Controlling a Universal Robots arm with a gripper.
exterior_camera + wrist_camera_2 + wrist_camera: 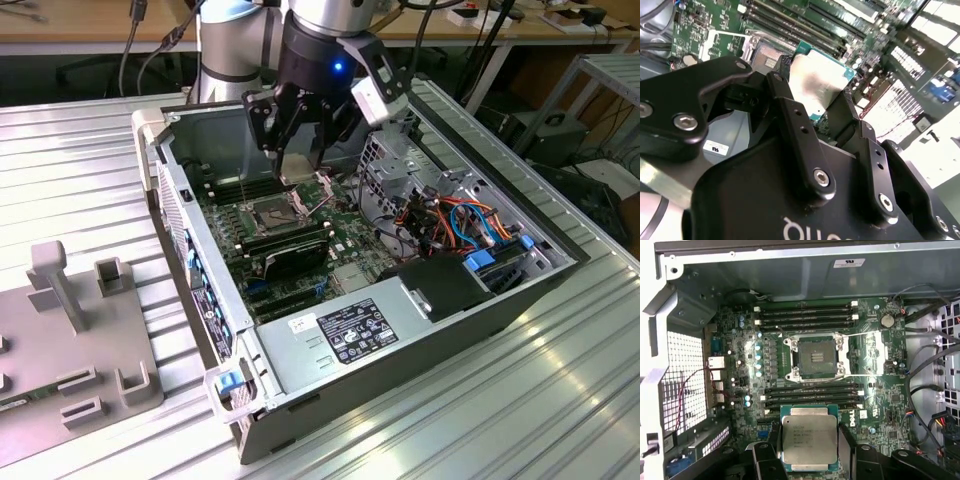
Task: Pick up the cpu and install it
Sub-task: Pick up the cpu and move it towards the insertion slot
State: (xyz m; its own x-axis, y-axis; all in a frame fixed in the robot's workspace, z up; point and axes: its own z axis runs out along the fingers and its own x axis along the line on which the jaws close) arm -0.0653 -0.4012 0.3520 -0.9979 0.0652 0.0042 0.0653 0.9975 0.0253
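- The end effector (809, 432) is clenched on the cpu (809, 439). Its two black fingers (790, 115) press on opposite edges, and the grey metal top faces the first wrist view.
- The cpu hangs in the air above the board (880, 390), touching nothing else. In the first wrist view its edges run parallel to those of the socket (816, 357).
- The socket is open and bare, with its frame swung aside, so nothing blocks the seat.
- Memory slots (807, 315) flank the socket on two sides. In the first wrist view the cpu appears beyond one bank of them, so I judge it short of the seat.
- To do this step well, I judge the cpu should stay flat and square to the socket and meet the seat straight down. It should never slide, because the contacts look fine and easy to bend.
- The grip needs only enough force to stop a slip.
- The computer case (190, 230) lies open on the ribbed metal bench (500, 400).
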